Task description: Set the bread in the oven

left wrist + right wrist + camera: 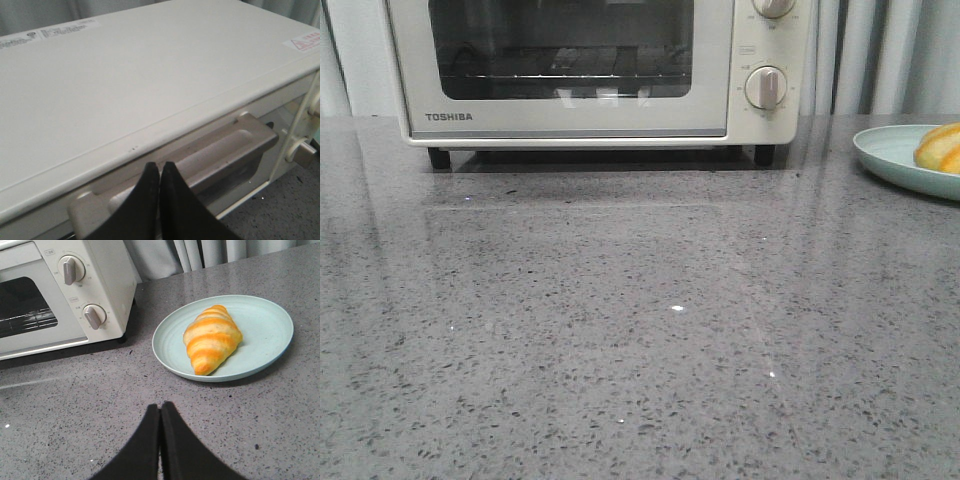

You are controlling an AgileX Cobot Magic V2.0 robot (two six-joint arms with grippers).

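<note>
bread (pixel 213 338) on plate (pixel 265 322), right of oven (pixel 590 70)

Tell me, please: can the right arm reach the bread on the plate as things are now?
Probably yes. The bread lies uncovered on the plate, and only bare counter lies between it and the right gripper. The gripper is shut, so it must open first.

Closed oven (pixel 590 70) door across the cavity; bare countertop (pixel 620 330) before it.

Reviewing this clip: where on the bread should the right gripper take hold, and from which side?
Across the thick middle of the bread, coming from above. It lies flat on the plate, its ends taper, and the raised rim hinders a low side approach. The right gripper is shut and must open first.
</note>
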